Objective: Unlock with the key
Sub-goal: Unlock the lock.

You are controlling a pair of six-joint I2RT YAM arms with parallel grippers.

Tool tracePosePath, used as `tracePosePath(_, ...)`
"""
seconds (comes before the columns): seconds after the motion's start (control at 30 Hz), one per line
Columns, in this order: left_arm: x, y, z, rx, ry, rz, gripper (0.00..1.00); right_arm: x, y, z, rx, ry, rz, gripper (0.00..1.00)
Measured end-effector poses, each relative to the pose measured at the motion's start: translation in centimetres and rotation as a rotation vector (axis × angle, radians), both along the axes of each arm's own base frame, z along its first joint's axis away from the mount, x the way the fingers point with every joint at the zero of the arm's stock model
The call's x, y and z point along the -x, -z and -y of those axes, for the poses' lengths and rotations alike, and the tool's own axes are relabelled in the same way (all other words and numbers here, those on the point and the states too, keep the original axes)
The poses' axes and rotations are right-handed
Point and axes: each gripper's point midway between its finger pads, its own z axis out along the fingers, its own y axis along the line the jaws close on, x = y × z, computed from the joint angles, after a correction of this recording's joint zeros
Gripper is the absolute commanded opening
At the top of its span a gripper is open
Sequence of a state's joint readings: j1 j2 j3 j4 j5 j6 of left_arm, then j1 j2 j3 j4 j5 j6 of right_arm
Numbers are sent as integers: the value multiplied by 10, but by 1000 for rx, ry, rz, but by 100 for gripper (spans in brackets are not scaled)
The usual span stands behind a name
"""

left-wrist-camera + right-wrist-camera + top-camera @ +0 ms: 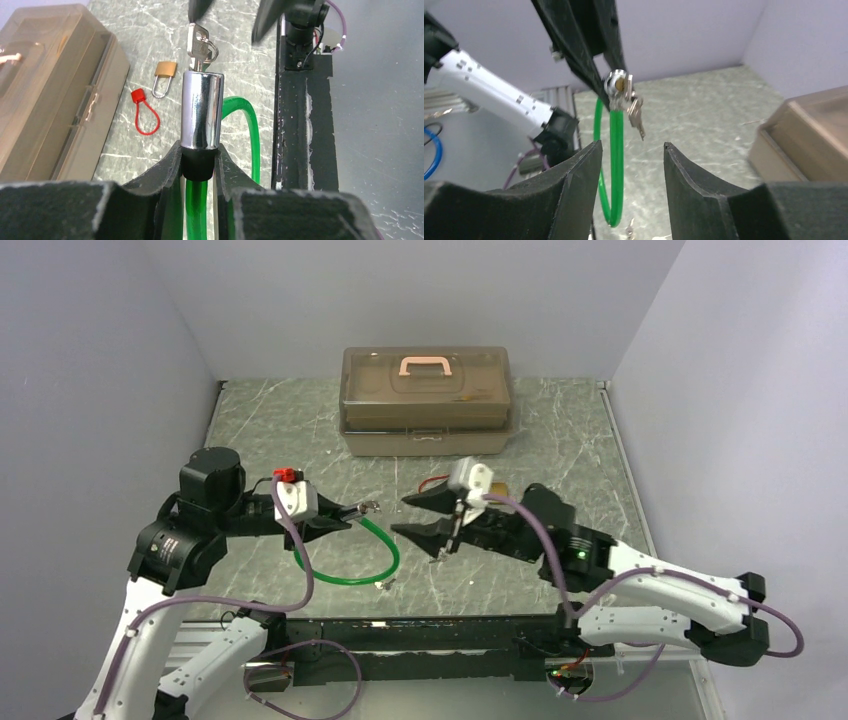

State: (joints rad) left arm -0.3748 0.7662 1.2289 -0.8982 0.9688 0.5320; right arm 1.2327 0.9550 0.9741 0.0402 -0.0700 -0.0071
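Observation:
My left gripper (200, 155) is shut on the black collar of a chrome lock cylinder (201, 110) at the end of a green cable (245, 135). It holds the cylinder above the table. The key (198, 42) sticks in the cylinder's far end, with another key on its ring. From the top view the cable (385, 565) hangs in a loop above the table. My right gripper (631, 147) is open just short of the key (636, 112), with nothing between its fingers. From above, the right gripper (402, 515) faces the left gripper (352, 511) closely.
A brown translucent toolbox (427, 400) stands at the back. A small brass padlock (165, 70) and a red tag on a red wire loop (138, 96) lie on the marbled table near it. The black base rail (300, 125) runs along the near edge.

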Motion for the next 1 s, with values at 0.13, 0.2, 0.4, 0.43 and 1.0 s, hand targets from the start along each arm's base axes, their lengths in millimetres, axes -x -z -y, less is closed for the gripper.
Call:
tracePosePath(0.13, -9, 5, -2, -26, -47, -31, 0, -8, -41, 25, -69, 87, 58, 52)
tracePosePath(0.2, -16, 6, -4, -43, -79, -53, 0, -12, -52, 29, -85, 113, 76, 52)
tracePosePath(0.4, -39, 6, -12, -150, -187, -149, 0, -30, -39, 12, -9, 167, 86, 41)
tracePosePath(0.43, -44, 4, -13, -171, -201, -164, 0, -35, -29, 8, 23, 186, 82, 34)
tracePosePath(1.0, -18, 28, -27, -291, -188, -237, 0, -71, -10, 10, 91, 380, 75, 1)
